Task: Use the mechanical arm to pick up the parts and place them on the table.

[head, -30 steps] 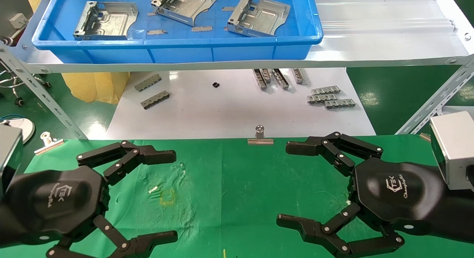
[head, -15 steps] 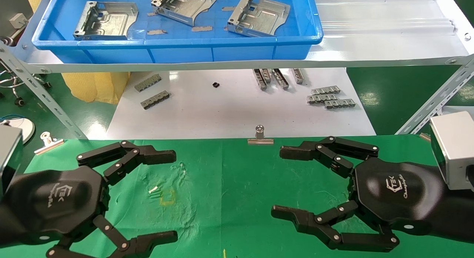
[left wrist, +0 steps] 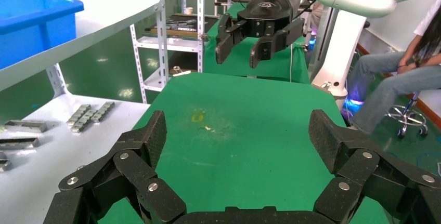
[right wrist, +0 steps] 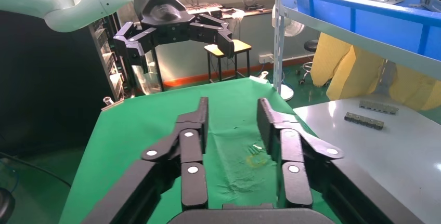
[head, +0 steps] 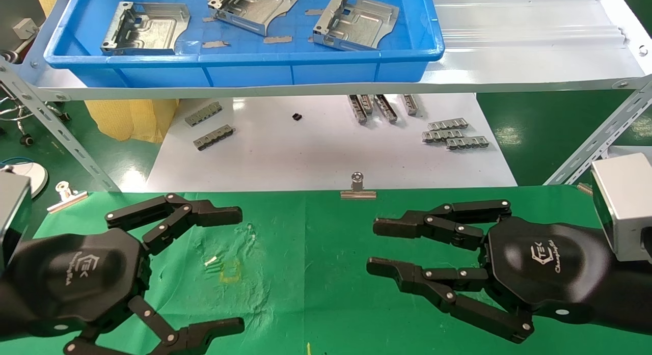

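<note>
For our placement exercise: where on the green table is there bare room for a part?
Bare cloth on the table lies between the left end effector and right end effector, below the binder clip. Crowded: the blue tray, holding three parts.

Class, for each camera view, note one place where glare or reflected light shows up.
Head view: bright patches of glare on the white sheet under the shelf, and shine on the metal parts in the blue tray. Left wrist view: light reflects off the glossy green floor. Right wrist view: sheen on the right gripper fingers.
</note>
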